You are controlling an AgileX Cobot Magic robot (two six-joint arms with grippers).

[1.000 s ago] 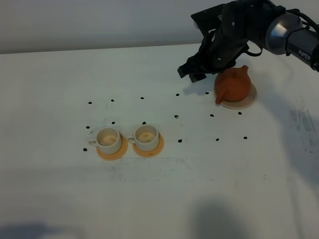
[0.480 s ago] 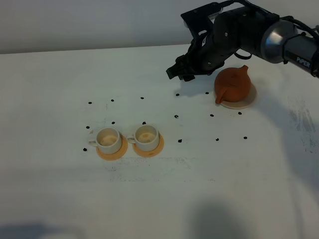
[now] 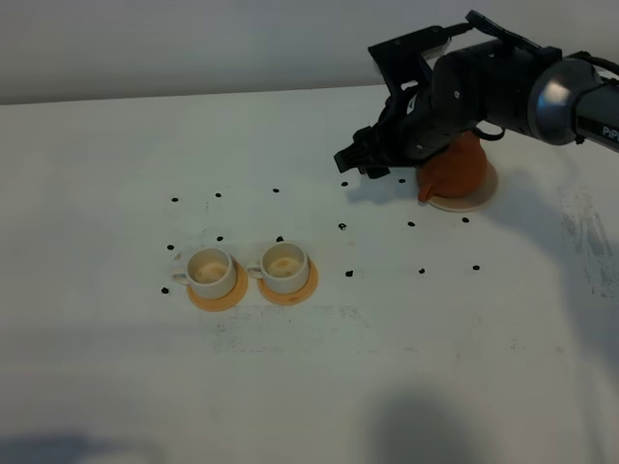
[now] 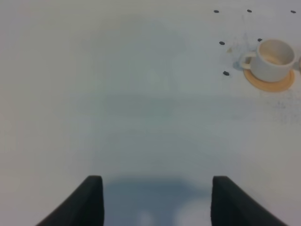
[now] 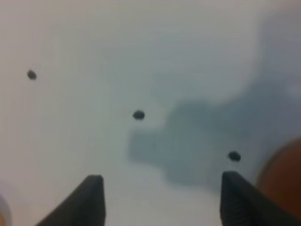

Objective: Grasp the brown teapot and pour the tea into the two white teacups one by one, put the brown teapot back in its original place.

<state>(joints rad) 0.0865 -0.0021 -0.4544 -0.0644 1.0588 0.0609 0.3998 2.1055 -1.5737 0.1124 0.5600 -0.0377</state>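
Observation:
The brown teapot (image 3: pixel 456 170) sits on its pale cream saucer (image 3: pixel 470 202) at the back right, with its top hidden behind my right arm. My right gripper (image 3: pixel 360 162) is open and empty, low over the table just left of the teapot. In the right wrist view (image 5: pixel 162 202) only a brown blur of the teapot (image 5: pixel 283 175) shows at the edge. The two white teacups (image 3: pixel 210 270) (image 3: pixel 283 265) stand side by side on orange coasters at the front left. My left gripper (image 4: pixel 155 202) is open and empty over bare table, far from one teacup (image 4: pixel 272 58).
Small black dots (image 3: pixel 341 226) are scattered across the white table (image 3: pixel 406 367) between the cups and the teapot. The orange coasters (image 3: pixel 219 298) lie under the cups. The wall runs along the table's back edge. The left arm is out of the exterior high view.
My right gripper swung left away from the teapot, then came down and back toward it. The arm now covers the teapot's top. Teapot and cups have not moved.

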